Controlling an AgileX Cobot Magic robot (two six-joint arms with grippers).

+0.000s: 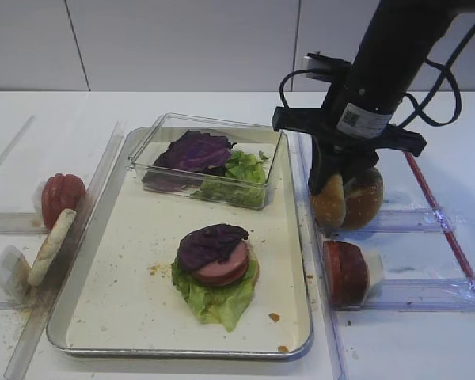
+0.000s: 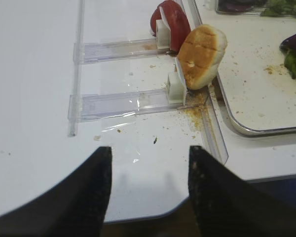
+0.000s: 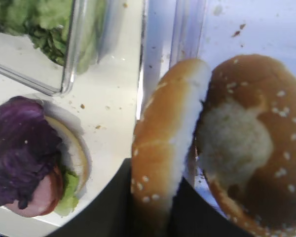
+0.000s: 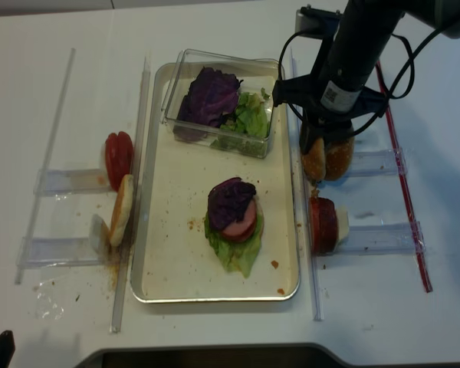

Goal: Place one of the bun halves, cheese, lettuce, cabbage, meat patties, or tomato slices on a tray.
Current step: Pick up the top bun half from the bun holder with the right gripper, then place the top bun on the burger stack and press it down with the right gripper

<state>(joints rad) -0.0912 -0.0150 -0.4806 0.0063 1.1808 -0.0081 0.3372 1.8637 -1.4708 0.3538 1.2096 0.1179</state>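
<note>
A small white sticker with a square printed code sits on the black right arm just above its gripper (image 1: 342, 184); its print is too small to read. The white counter (image 1: 427, 340) is dusted with crumbs, and pale wall panels stand behind it.

The right jaws are pressed together on a golden-brown sesame bun half (image 3: 165, 163), held on edge just off the tray's 3 o'clock rim and touching a brown bun half with a pale bare patch (image 3: 249, 148).

The large silver metal tray with cream floor (image 1: 127, 317) carries at its centre a stack of ruffled green lettuce (image 1: 214, 297), a pink meat slice (image 1: 222, 269) and dark purple cabbage (image 1: 210, 244). A small clear plastic box (image 1: 142, 162) of leaves sits at its 12 o'clock end.

The left gripper (image 2: 148, 190) hovers over bare counter, jaws spread.
</note>
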